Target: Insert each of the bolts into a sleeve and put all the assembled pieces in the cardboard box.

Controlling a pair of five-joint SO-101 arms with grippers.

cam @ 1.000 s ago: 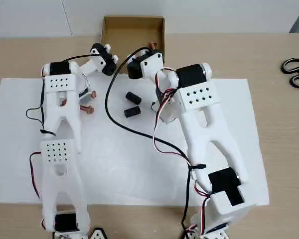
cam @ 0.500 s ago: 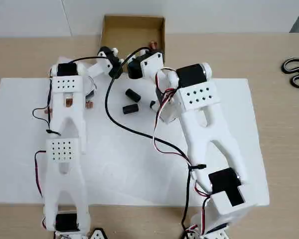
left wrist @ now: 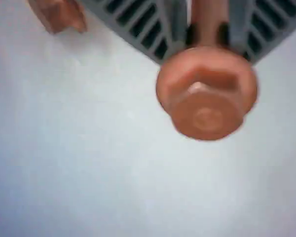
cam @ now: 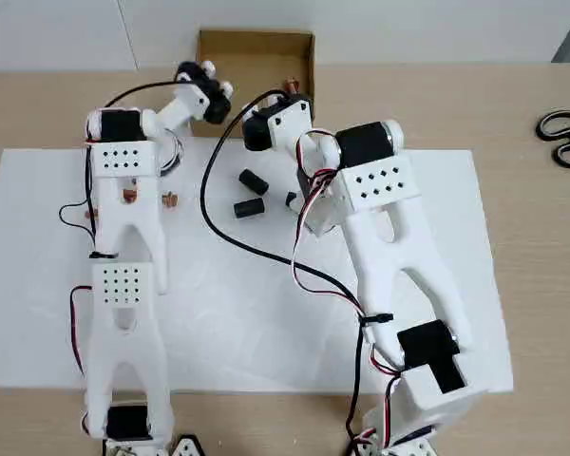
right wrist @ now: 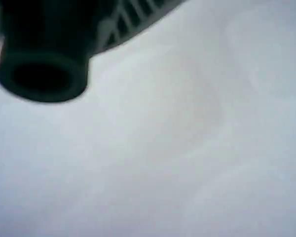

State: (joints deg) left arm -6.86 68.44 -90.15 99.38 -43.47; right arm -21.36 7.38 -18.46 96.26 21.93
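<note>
Two loads held: clamping a copper bolt (left wrist: 207, 96) by its shank in the left gripper (left wrist: 207, 29), head toward the lens, over the white sheet (left wrist: 113, 173); pinching a black sleeve (right wrist: 42, 74) in the right gripper (right wrist: 49, 19), bore showing. High view: cardboard box (cam: 256, 57) at top centre; below it, on the sheet, upper loose sleeve (cam: 254, 181) just above lower loose sleeve (cam: 251, 209); loose bolt (cam: 168, 199) to their left; scissors (cam: 565, 133) at far right edge.

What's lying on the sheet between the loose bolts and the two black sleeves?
A black cable crosses there, between the bolts and the sleeves; the rest of that stretch is bare white sheet. The high view shows it.
</note>
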